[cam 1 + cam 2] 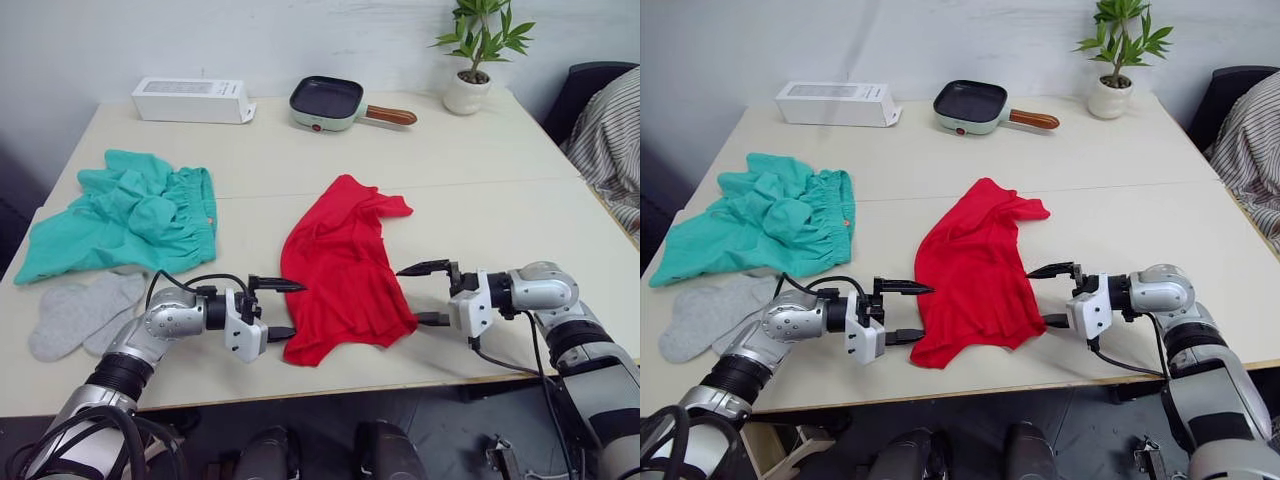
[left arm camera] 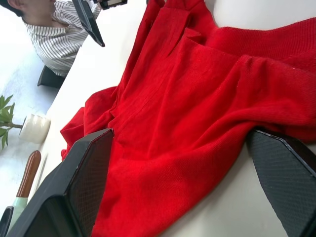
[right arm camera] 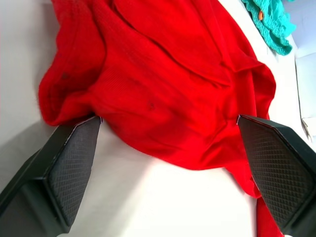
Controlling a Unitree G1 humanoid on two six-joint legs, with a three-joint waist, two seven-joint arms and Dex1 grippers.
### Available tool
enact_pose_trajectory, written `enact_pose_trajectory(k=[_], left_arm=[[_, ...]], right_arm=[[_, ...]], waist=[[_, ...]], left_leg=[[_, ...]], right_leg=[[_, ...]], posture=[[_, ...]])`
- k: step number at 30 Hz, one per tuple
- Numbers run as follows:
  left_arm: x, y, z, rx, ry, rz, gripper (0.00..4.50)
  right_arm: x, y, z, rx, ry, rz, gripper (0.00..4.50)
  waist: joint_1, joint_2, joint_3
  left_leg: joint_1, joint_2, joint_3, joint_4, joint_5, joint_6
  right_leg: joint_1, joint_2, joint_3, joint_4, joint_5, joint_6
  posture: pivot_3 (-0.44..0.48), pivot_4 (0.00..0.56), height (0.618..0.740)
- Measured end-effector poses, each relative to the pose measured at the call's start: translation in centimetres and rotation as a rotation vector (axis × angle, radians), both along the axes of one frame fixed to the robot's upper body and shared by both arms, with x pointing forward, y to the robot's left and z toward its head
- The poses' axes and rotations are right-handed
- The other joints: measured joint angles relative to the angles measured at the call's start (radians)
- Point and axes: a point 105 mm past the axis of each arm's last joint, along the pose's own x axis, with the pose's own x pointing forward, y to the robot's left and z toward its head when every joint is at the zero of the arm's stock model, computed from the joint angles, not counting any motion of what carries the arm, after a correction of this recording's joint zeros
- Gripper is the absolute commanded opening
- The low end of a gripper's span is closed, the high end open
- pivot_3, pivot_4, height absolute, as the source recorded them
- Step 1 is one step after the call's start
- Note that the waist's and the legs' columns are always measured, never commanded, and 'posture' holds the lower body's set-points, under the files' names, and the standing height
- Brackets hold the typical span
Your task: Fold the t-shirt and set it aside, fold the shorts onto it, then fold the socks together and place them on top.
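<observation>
you're at the first step, the crumpled t-shirt (image 1: pixel 340 270) mid-table with the left gripper (image 1: pixel 278 308) and right gripper (image 1: pixel 428 292) spread at its edges; next, pinch both.

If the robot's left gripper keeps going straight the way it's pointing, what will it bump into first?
Most likely the red t-shirt: the left gripper, jaws open, points at its near edge.

Red t-shirt (image 1: pixel 343 265) crumpled mid-table; shorts (image 1: pixel 125 215), socks (image 1: pixel 80 312) left.
</observation>
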Motion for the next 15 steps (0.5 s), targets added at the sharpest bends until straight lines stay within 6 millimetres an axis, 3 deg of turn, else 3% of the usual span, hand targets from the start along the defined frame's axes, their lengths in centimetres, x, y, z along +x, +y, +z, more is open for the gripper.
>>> enact_pose_trajectory(k=[8, 10, 15], left_arm=[[0.2, -0.6, -0.2, -0.008, 0.019, 0.005, 4.46], [0.3, -0.7, -0.2, -0.001, 0.018, -0.002, 4.06], [0.1, -1.1, -1.0, 0.033, 0.035, -0.027, 2.51]], right_arm=[[-0.5, 2.5, -0.6, 0.043, 0.020, 0.071, 4.50], [-0.6, 2.8, -0.7, 0.045, 0.022, 0.082, 4.50], [-1.1, 2.9, -1.5, 0.035, 0.056, 0.089, 2.77]], waist=[[0.000, -0.001, -0.002], [0.001, -0.001, -0.003], [0.003, -0.001, -0.003]], left_leg=[[0.001, 0.001, -0.001, 0.000, 0.000, -0.001], [0.002, 0.001, -0.001, 0.000, 0.000, -0.001], [0.003, 0.001, -0.001, 0.000, 0.000, -0.001]], right_leg=[[0.001, 0.001, -0.001, 0.000, 0.000, -0.001], [0.001, 0.000, -0.001, 0.000, 0.000, -0.001], [0.000, 0.000, -0.001, -0.001, 0.000, -0.001]], posture=[[0.000, 0.150, 0.740], [0.000, 0.150, 0.740], [0.000, 0.150, 0.740]])
